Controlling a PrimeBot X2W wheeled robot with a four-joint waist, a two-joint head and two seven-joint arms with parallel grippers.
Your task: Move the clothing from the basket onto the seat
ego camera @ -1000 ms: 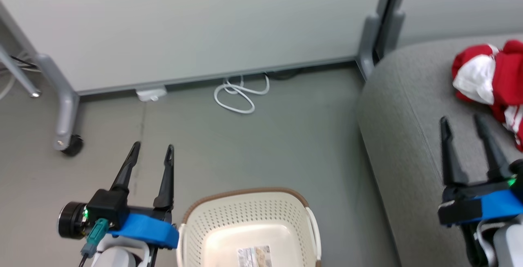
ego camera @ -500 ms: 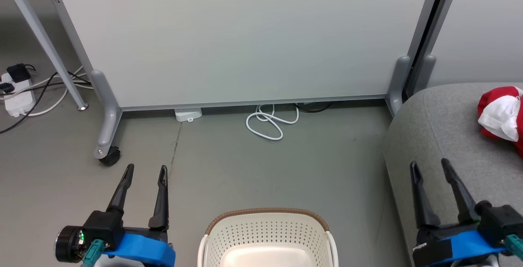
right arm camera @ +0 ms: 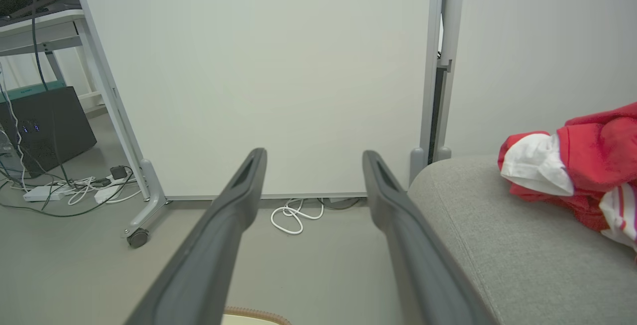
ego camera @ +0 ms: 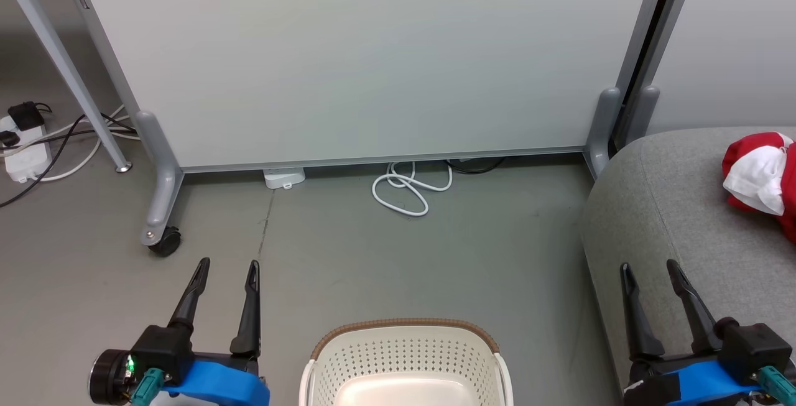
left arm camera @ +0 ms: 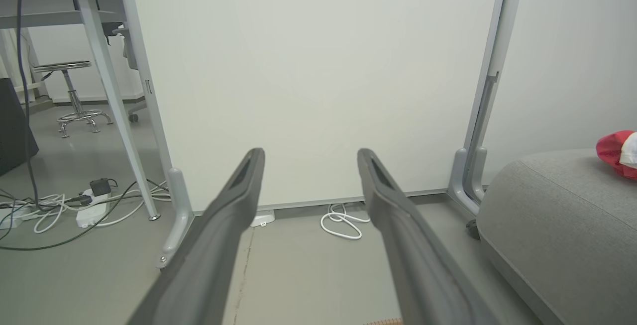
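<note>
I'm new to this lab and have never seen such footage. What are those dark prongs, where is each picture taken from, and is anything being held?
The prongs are a wheeled robot's two grippers, each with two long fingers. One picture looks down from its head: left gripper and right gripper, both open and holding nothing. The other two come from wrist cameras looking along each gripper's fingers. On the floor stands a cream laundry basket; what shows of its inside is bare. The red-and-white clothing lies on the grey sofa at the right.
</note>
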